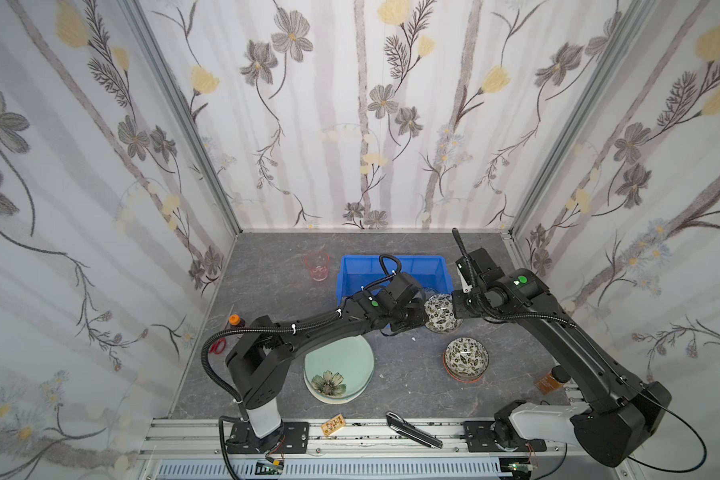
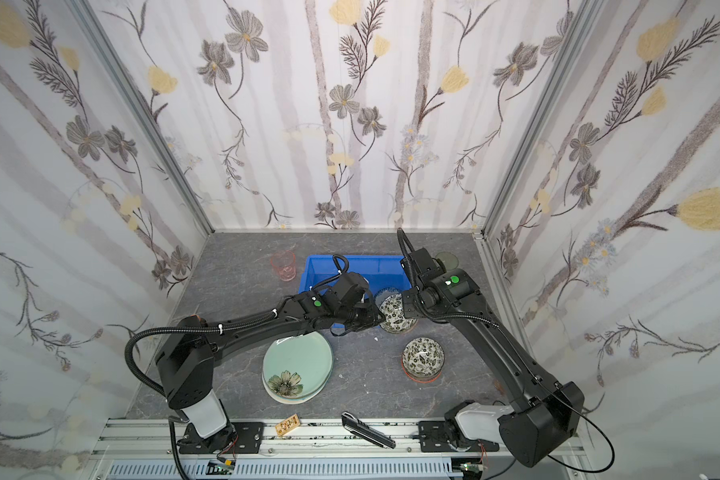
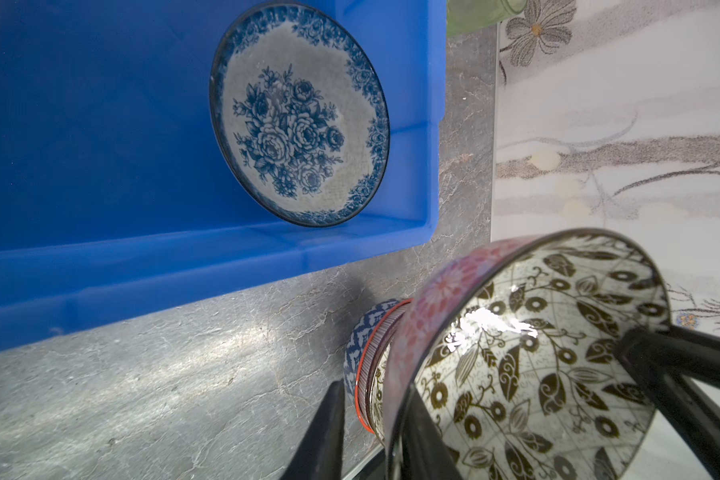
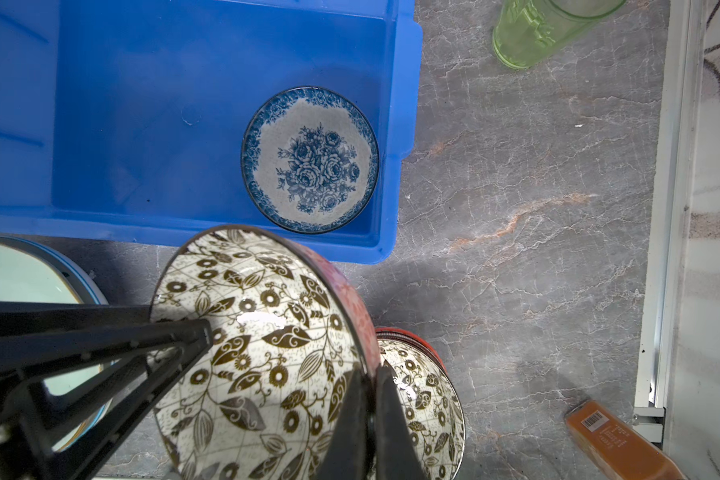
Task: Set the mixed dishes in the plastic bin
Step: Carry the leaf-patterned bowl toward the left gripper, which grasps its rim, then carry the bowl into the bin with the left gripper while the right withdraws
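The black-and-white bowl (image 4: 262,353) looks like glazed ceramic — glossy, with bright glints inside. The blue bin (image 4: 100,124) is smooth plastic with a dull sheen; the table (image 4: 516,208) looks like grey veined stone — mostly matt.

The grey marbled worktop (image 1: 267,282) ends at a front aluminium rail (image 1: 184,432). On the rail lie a small wooden card (image 1: 334,424) and a black folded tool (image 1: 413,429). Beyond the rail's left end are red-handled scissors (image 1: 218,345) and an orange-capped bottle (image 1: 235,320). Beyond its right end lies an amber bottle (image 4: 616,444).
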Tool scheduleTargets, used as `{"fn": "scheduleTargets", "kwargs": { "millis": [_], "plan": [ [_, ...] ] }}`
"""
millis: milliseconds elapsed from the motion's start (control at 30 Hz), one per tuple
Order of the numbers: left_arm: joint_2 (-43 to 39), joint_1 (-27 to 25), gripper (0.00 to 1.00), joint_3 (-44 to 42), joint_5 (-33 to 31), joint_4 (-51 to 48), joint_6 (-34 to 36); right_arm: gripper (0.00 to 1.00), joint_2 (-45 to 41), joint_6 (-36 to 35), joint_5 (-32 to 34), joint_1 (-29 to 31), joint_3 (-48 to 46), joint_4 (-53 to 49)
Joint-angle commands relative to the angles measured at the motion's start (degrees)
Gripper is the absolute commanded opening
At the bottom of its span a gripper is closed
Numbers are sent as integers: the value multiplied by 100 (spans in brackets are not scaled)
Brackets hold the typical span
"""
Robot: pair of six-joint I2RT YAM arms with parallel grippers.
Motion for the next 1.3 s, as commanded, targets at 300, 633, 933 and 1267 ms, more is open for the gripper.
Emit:
{"fn": "scheduleTargets", "kwargs": {
  "millis": [300, 633, 933, 1267],
  "plan": [
    [149, 57, 4, 140, -87, 15, 24, 1, -3, 142, -327, 67, -152, 551],
    [143, 132, 0, 158, -83, -30, 185, 19, -86, 151, -444, 51, -76, 651],
    [232, 215, 0, 654, -603, -802, 755, 33, -491, 108, -490, -251, 139, 642],
    [969, 631, 0, 1933, -718, -1716, 1650, 94, -1407, -196, -1343, -1343, -433, 940]
  ]
}}
